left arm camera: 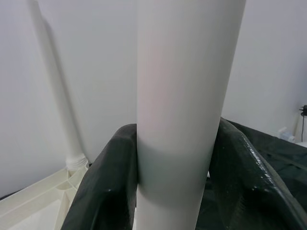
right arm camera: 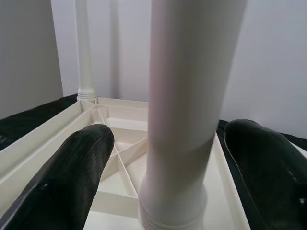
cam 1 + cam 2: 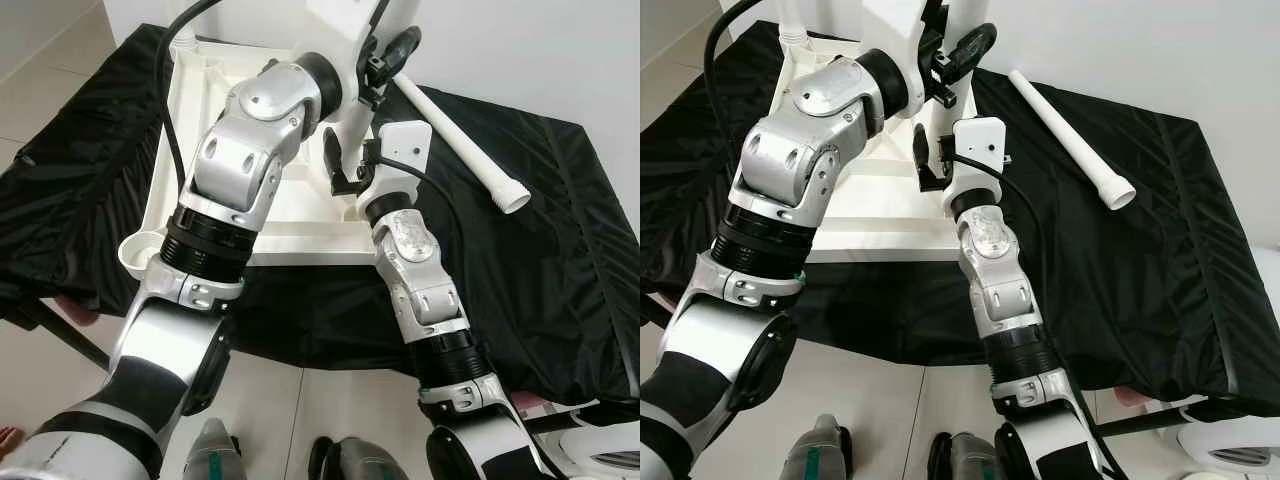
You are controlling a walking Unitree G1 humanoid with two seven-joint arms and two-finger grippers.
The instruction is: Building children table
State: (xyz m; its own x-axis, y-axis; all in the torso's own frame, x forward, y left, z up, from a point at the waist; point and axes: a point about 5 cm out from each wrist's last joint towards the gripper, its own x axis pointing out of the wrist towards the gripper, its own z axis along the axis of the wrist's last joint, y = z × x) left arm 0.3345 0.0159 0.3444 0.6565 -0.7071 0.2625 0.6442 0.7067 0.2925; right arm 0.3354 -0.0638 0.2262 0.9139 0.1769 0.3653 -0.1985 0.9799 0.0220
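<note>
My left gripper (image 1: 175,187) is clamped on the upright white leg (image 1: 184,96), its long axis running straight up the middle of the frame. My right gripper (image 2: 165,167) straddles the same leg lower down, fingers (image 2: 72,172) apart, just above the upturned tabletop (image 3: 300,215). A spare leg (image 3: 1070,135) lies at upper right on the black cloth (image 3: 1140,250).

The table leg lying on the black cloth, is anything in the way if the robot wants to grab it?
Nothing lies on or beside the loose leg on the cloth. But the left gripper is shut on an upright leg, and the open right gripper sits around it.
</note>
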